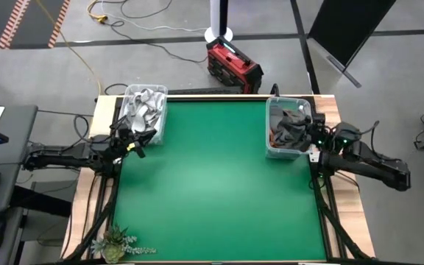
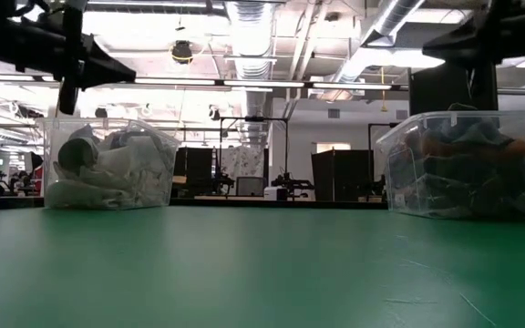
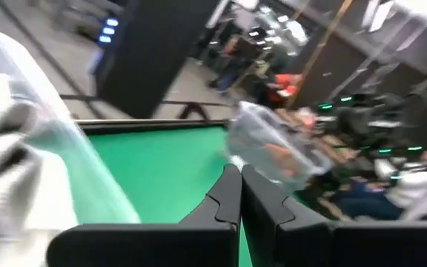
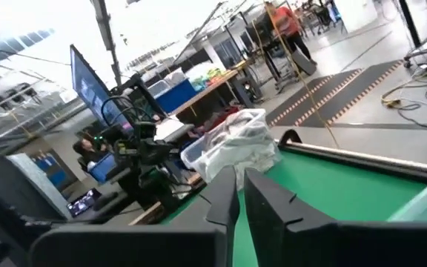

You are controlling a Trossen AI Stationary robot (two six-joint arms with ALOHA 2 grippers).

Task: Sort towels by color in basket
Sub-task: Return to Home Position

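1. At the far left corner of the green table (image 1: 212, 199), a clear bin (image 1: 160, 121) holds the white and light grey towels (image 1: 142, 103), heaped together.
2. At the far right corner, a second clear bin (image 1: 271, 151) holds the dark grey towels (image 1: 291, 125); the low view shows a rust orange towel (image 2: 440, 146) among them.
3. No towel lies on the table between the bins.
4. Left gripper (image 3: 239, 178) hangs raised beside the near end of the left bin, its jaws closed to a hairline gap and holding nothing.
5. Right gripper (image 4: 239, 182) hangs raised at the near right edge of the right bin, its jaws drawn almost together and empty.
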